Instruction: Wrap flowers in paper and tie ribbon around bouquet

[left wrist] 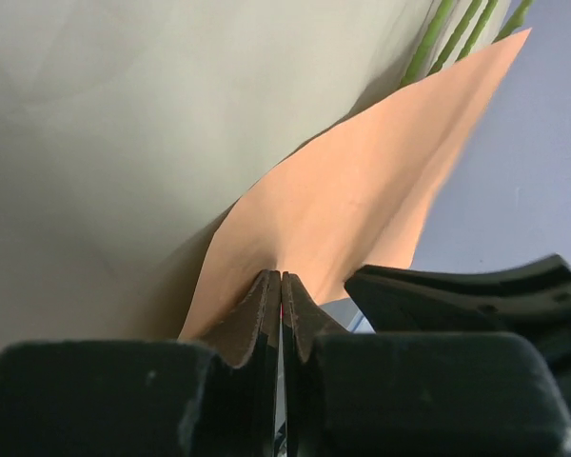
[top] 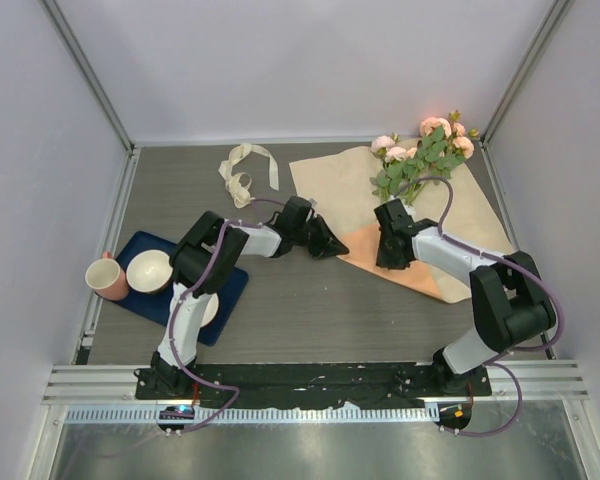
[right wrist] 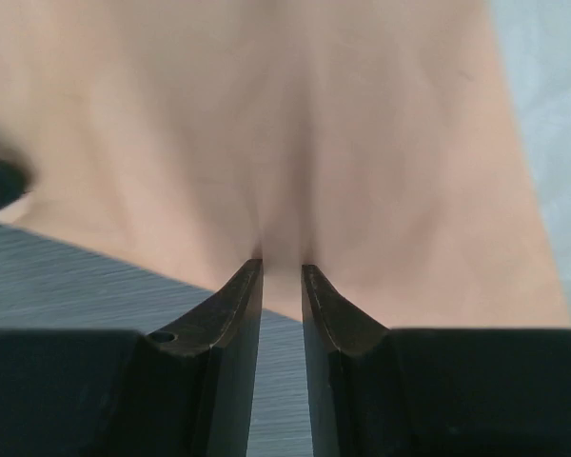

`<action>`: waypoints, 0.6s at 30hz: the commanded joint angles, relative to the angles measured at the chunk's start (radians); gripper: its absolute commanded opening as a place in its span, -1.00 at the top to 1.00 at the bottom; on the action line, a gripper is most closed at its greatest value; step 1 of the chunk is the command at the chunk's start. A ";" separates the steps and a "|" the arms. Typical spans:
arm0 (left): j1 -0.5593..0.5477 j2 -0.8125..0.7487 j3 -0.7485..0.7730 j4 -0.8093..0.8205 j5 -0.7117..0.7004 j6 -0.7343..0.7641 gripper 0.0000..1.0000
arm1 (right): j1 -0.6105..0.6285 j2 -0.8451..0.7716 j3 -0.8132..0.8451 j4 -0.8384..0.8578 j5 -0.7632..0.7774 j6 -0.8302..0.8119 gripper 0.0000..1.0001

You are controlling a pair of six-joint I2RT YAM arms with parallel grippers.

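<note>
Evidently wrapping was underway: left gripper (left wrist: 281, 278) clamped the thin orange-cream paper sheet (left wrist: 362, 190); right gripper (right wrist: 281, 267) stood narrowly apart. Folding it over the pink flowers (top: 425, 150) appeared due next.

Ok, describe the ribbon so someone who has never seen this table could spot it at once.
Look at the dark table, along its far edge, just left of the big cream paper. The ribbon lies there on bare tabletop in loose loops. It is the only long narrow cream strip; its neighbour is a broad flat sheet.
</note>
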 commanded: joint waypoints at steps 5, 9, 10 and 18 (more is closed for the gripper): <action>0.009 0.046 0.027 -0.151 -0.052 0.022 0.99 | -0.154 -0.094 -0.168 -0.004 0.059 0.184 0.42; 0.010 0.045 0.023 -0.174 -0.068 0.033 1.00 | -0.203 -0.163 -0.242 -0.032 0.115 0.241 0.39; 0.010 0.045 0.023 -0.180 -0.069 0.032 1.00 | -0.213 -0.195 -0.251 -0.038 0.127 0.250 0.38; 0.012 0.049 0.011 -0.179 -0.067 0.028 1.00 | -0.198 -0.270 -0.152 -0.091 0.127 0.172 0.29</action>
